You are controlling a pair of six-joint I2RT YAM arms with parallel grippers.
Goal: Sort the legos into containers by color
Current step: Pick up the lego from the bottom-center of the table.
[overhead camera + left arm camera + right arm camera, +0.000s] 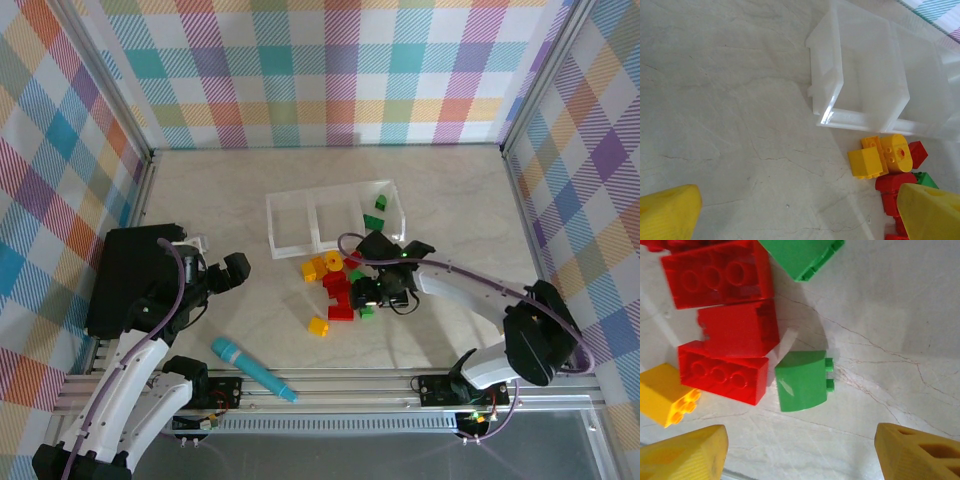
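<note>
**Inspector:** While the right arm stretches low over the bricks [338, 285] just nearside of the tray [292, 225], how do its fingers stand?

**Assistant:** Apart. The right gripper [800, 455] clamps nothing, and a green brick [802, 381] lies free just ahead. Left of the tray, arm folded, the left gripper [228, 272] stands wide apart. Overhead adds green bricks [380, 203] inside the tray's right compartment.

Robot lab test cell, plaid cloth walls [340, 70], aluminium frame rail [350, 385], marbled tabletop [230, 190]

The white-and-black left arm bends forward from its base, and the left gripper [228, 272] holds its yellow fingertips [667, 212] spread wide. The right arm reaches inward toward the left, wrist tipped down, the right gripper [385, 293] low with its yellow fingers [682, 455] parted.
</note>
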